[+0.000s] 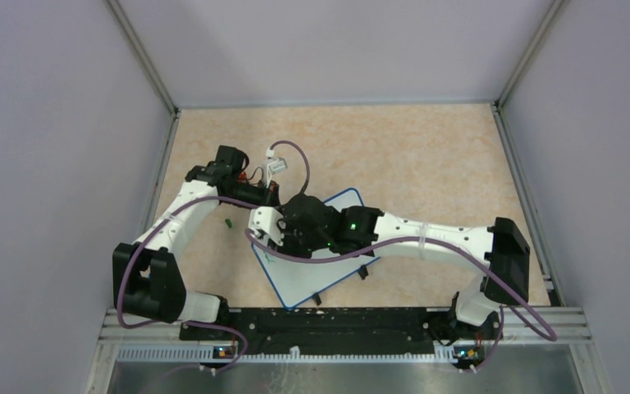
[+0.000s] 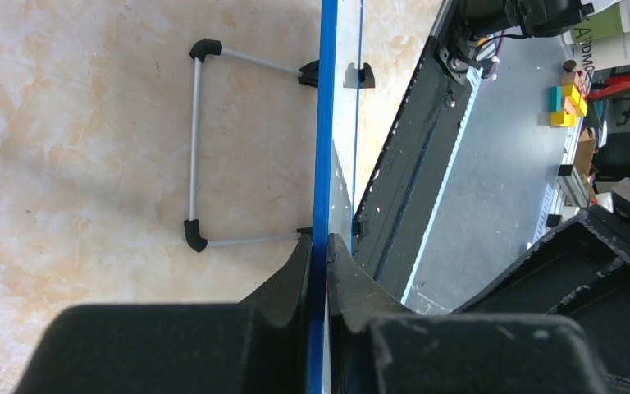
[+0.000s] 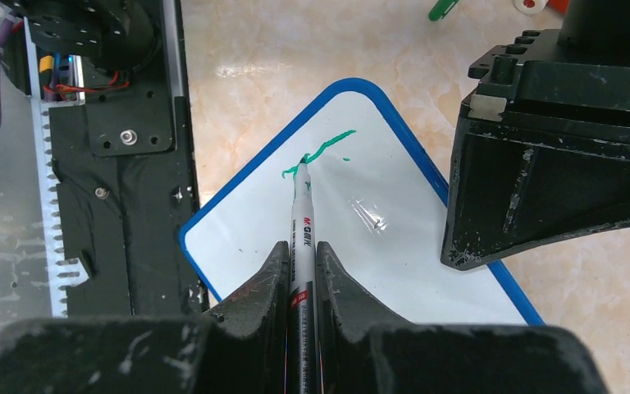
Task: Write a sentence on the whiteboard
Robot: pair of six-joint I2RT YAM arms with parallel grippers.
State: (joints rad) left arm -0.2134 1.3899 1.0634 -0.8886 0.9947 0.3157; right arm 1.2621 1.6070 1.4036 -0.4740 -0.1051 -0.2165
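Note:
The whiteboard point(image 1: 321, 277), white with a thin blue rim, lies tilted on the beige table between the arms. My left gripper point(image 1: 264, 223) is shut on its blue rim point(image 2: 326, 123), which the left wrist view shows edge-on between the fingers point(image 2: 318, 242). My right gripper point(image 3: 301, 246) is shut on a white marker pen point(image 3: 303, 215). The pen's tip touches the board point(image 3: 394, 254) near one corner. A few green strokes of the sentence point(image 3: 321, 151) lie at the tip. The right gripper point(image 1: 289, 238) hovers over the board's left part, close beside the left one.
A green pen cap point(image 1: 227, 222) lies on the table left of the board, also the cap point(image 3: 441, 8). The board's grey wire stand point(image 2: 197, 139) rests on the table. A black rail point(image 1: 328, 324) runs along the near edge. Grey walls enclose the table.

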